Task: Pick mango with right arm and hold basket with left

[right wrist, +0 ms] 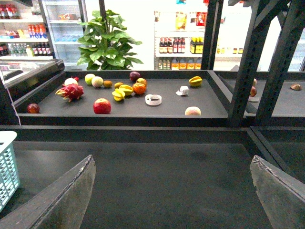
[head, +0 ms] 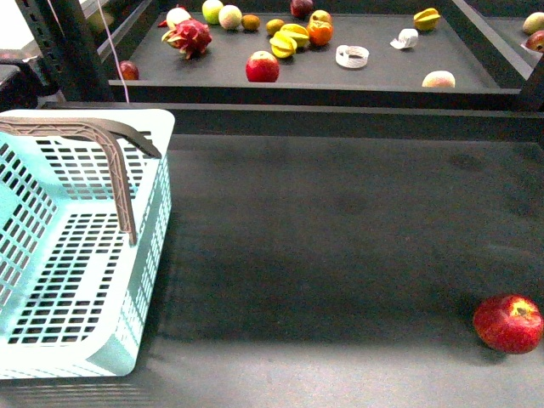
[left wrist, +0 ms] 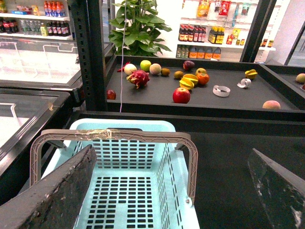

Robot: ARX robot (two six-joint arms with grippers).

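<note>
The pale aqua basket point(head: 150, 212) stands at the table's left, one grey-brown handle point(head: 119, 183) raised; its edge point(right wrist: 7, 164) also shows in the right wrist view. My left gripper point(left wrist: 167, 191) hangs open on the near side of the basket point(left wrist: 124, 126), without touching it. A small smooth yellow-orange oval, which I take for the mango point(head: 274, 25) point(left wrist: 178, 74) point(right wrist: 118, 85), lies on the far shelf beside the starfruits point(head: 289, 40). My right gripper point(right wrist: 171, 191) is open over bare table, far from the fruit. Neither arm shows in the front view.
A red apple point(head: 508, 323) lies at the table's front right. The raised back shelf point(head: 297, 89) holds a dragon fruit point(head: 189, 36), a red apple point(head: 262, 66), an orange point(head: 320, 32), a white tape roll point(head: 352, 56) and a peach point(head: 439, 80). Dark posts point(right wrist: 250, 62) flank it.
</note>
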